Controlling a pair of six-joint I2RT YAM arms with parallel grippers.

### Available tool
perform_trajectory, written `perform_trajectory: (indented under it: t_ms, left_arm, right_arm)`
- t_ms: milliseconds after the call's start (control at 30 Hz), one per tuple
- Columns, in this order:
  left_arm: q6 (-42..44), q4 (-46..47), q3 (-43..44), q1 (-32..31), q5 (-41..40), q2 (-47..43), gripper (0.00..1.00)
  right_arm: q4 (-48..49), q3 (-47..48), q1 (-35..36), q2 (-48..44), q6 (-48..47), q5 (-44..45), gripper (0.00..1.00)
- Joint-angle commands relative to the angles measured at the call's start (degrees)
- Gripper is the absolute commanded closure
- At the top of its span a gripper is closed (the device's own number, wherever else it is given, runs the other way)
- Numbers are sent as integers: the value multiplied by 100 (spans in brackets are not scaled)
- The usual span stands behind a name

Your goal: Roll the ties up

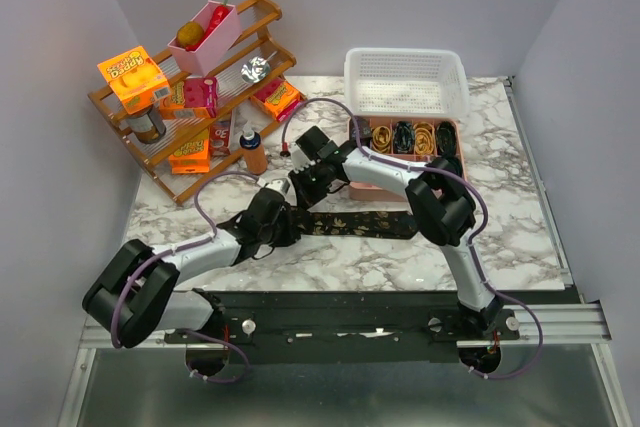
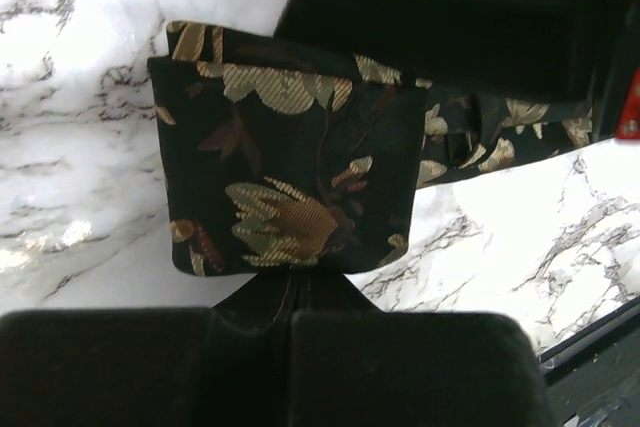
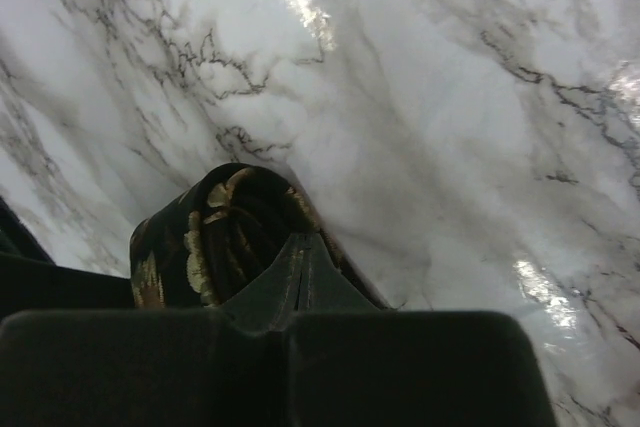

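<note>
A black tie (image 1: 360, 224) with a gold-brown leaf pattern lies flat across the marble table, its left end rolled up between my two grippers. In the left wrist view the rolled part (image 2: 290, 177) shows as a flat folded wad. My left gripper (image 2: 292, 282) is shut on its near edge. The right wrist view looks into the coil's open end (image 3: 200, 237), and my right gripper (image 3: 303, 247) is shut at its layers, holding nothing. From above, the left gripper (image 1: 280, 215) and right gripper (image 1: 303, 185) meet over that end. Other rolled ties (image 1: 400, 137) sit in a pink tray.
The pink tray (image 1: 354, 132) stands behind the right arm, with a white mesh basket (image 1: 405, 105) beyond it. At the back left, a tilted wooden rack (image 1: 190, 97) holds boxes and jars. A small bottle (image 1: 254, 152) stands close to the grippers.
</note>
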Motion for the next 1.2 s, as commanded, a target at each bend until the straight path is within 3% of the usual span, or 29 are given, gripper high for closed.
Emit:
perform_trajectory:
  t_ms: [0, 333, 600, 800, 900, 933, 1067, 1167]
  left_arm:
    - [-4, 10, -69, -44, -283, 356, 100]
    - [22, 2, -25, -115, -283, 550, 100]
    - [-110, -1005, -8, -141, -397, -188, 100]
    - [-373, -2140, 124, -141, -660, -1356, 100]
    - [-602, -2466, 185, -97, -985, -1735, 92]
    - [-646, -2494, 229, -62, -1056, -1823, 80]
    - [-821, -2240, 282, 306, -960, -1920, 59]
    - [-874, -1634, 125, 903, -425, -2113, 36]
  right_arm:
    - [-279, -20, -5, -189, -234, -671, 99]
    - [-349, 164, -5, -39, -322, -805, 99]
    - [-490, 560, -58, -241, -199, 1031, 99]
    - [-420, 570, -84, -593, -102, 1437, 99]
    - [-367, 455, -84, -804, -111, 1385, 99]
    - [-350, 342, -84, -935, -128, 1245, 99]
    - [-34, -203, -84, -1365, -129, 673, 99]
    - [177, -659, -76, -1594, -85, 322, 99]
